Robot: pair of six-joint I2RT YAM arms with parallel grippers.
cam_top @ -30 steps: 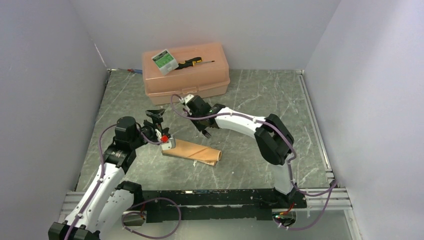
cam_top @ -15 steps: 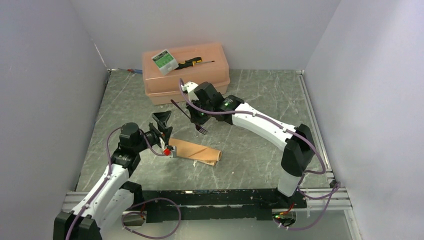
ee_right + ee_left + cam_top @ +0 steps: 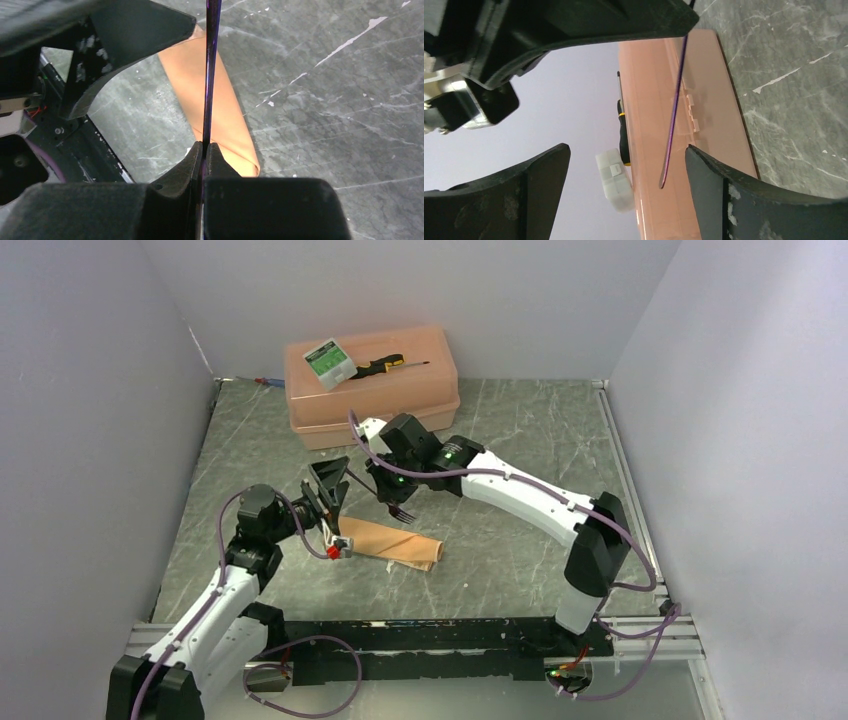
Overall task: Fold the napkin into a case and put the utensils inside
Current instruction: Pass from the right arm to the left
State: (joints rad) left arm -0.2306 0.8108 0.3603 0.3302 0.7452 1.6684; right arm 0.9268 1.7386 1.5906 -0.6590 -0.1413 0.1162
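Note:
The case [image 3: 386, 543], a narrow folded peach-orange cloth, lies flat on the table between the arms; the right wrist view shows it below the jaws [image 3: 220, 115]. My right gripper [image 3: 388, 486] is shut on a purple-blue fork [image 3: 401, 510], tines down, above the case's far edge. The fork's thin handle [image 3: 210, 70] runs up from the shut jaws [image 3: 205, 146]. My left gripper [image 3: 328, 484] is open and raised above the case's left end. In the left wrist view the handle's end [image 3: 672, 125] hangs between my open fingers [image 3: 626, 150], touching neither. Other utensils are out of view.
A rigid peach plastic box [image 3: 372, 390] stands at the back, with a black-and-yellow screwdriver [image 3: 385, 364] and a small white-green box [image 3: 329, 361] on its lid. Grey walls close in left, right and back. A black rail [image 3: 420, 635] runs along the near edge.
My left gripper has stayed open above the case's left end. My right arm has swung the fork up, bringing the handle end between the left fingers.

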